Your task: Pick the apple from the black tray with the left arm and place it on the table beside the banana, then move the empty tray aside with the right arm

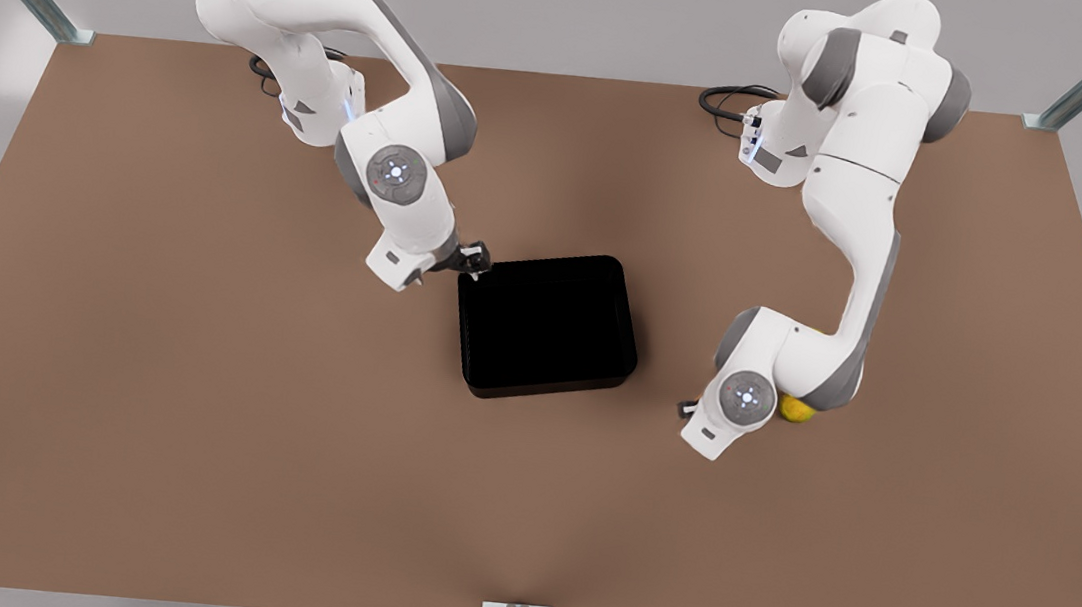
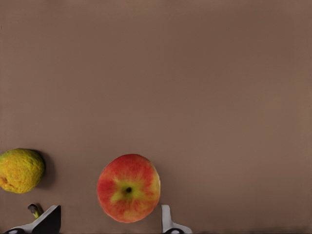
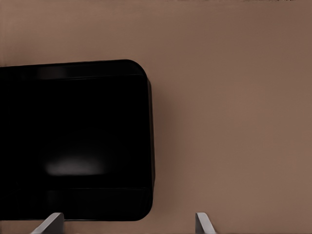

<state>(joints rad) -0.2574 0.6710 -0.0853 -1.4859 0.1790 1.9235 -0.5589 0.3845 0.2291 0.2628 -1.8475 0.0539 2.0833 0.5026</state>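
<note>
Apple, small, round and red with yellow-orange patches [image 2: 128, 188], lies on the large flat matt brown tabletop [image 1: 186, 427], stem hollow facing the left wrist camera. It sits between the two pale fingertips [image 2: 166, 220] of the left gripper [image 2: 108, 222], which are spread wider than the fruit and do not touch it: the jaws are released and hold nothing. Near the apple on the bare brown surface lies a yellow dimpled round fruit [image 2: 20, 170] with green and orange tinges, apart from it, and a small dark-tipped stub [image 2: 34, 210] pokes out beside one fingertip; what it belongs to cannot be told.

In the front view the left arm [image 1: 855, 236] stands at the front view's right, folded down low over the table, its wrist covering the apple; a sliver of the yellow fruit [image 1: 797, 410] peeks out from under the wrist.

The right gripper [image 3: 129, 224] also has its fingertips [image 3: 51, 224] set wide apart with nothing between them, so its jaws are released too. It hovers at a rounded corner of the glossy black rectangular tray with low raised walls [image 3: 73, 141], one fingertip over the tray's wall and the other over the bare table beside it. In the front view this gripper [image 1: 473, 261] sits just at the tray's [image 1: 549, 324] far corner on the front view's left, carried by the right arm [image 1: 395, 158]. The tray lies near the table's middle, well apart from the fruits, and its inside is bare.
</note>
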